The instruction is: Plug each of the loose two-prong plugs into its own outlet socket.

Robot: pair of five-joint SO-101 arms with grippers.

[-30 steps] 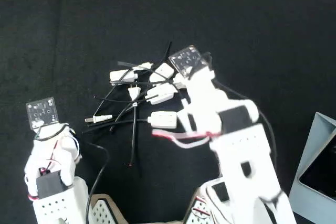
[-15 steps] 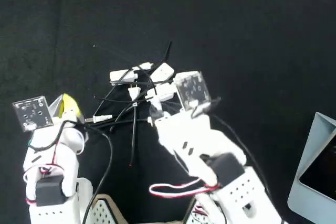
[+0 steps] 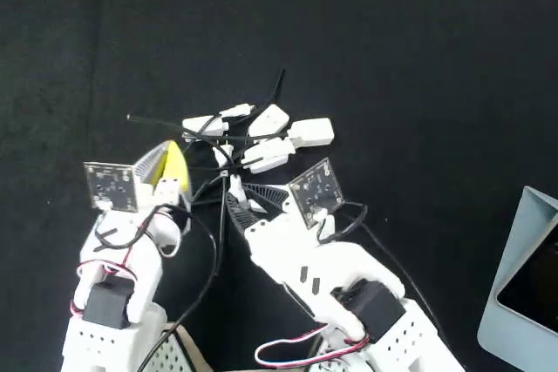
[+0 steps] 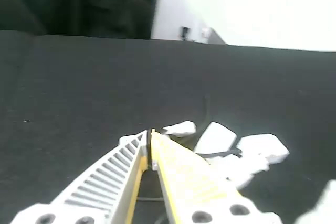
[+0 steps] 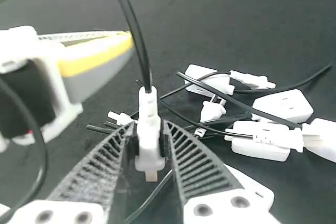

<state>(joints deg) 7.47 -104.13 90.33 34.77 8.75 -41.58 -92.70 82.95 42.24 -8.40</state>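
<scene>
The right gripper [image 5: 149, 128], the one with black ribbed fingers, sits just below the middle of the high view. Its fingers are clamped on a small white two-prong plug [image 5: 147, 153]. The plug stands roughly upright between them, with its thin black cord [image 5: 134, 30] coming out of the far end. I honestly can't make out the prongs on it.

Just past the gripper, around the centre of the high view, is the pile of white plastic outlet sockets [image 3: 266, 156], all tangled up with black cords on the black cloth table [image 3: 436, 84]. One white socket block [image 3: 311, 132] lies at the right end of the pile, a bit apart from the others. A second loose white plug [image 3: 224, 156] lies in the middle of the tangle, near the held one.

The left gripper [image 4: 149, 139] has one white ribbed finger and one yellow one. It's in the lower left of the high view, just left of the pile and pointing toward it. Its fingers are together at the tips, and I can't see anything between them.

A grey-blue box [image 3: 523, 285] sits at the right edge of the high view.
</scene>
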